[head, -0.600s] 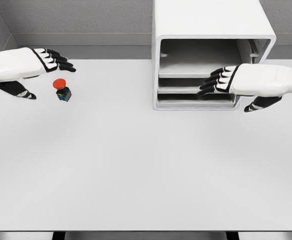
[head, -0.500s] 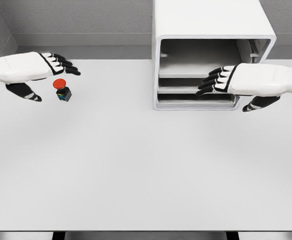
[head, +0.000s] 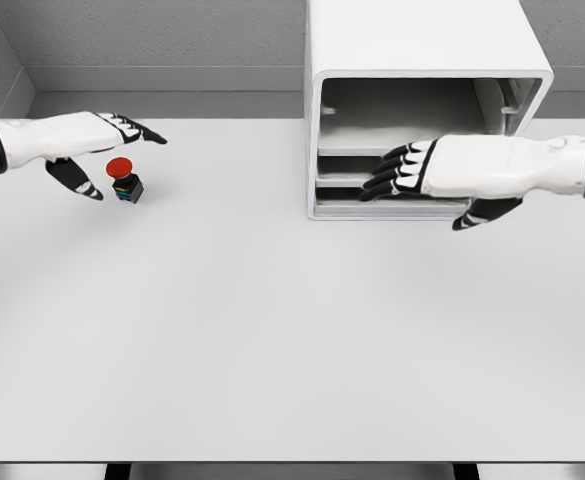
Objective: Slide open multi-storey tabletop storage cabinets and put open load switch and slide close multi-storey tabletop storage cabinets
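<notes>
The load switch [head: 124, 179], a small black block with a red round cap, stands on the white table at the far left. My left hand [head: 112, 152] hovers over it with fingers spread, thumb to its left and fingers behind it, not touching. The white storage cabinet [head: 422, 60] stands at the back right, its front open with shelves showing inside. My right hand [head: 402, 172] is open in front of the cabinet's lower shelves, fingers pointing left, holding nothing.
The white table [head: 272, 330] stretches wide in front of both hands. A grey wall runs behind the table and the cabinet. The table's front edge lies along the bottom of the view.
My left hand has moved right and extended farther over the switch. My right hand has shifted left across the cabinet's open front and slightly down.
</notes>
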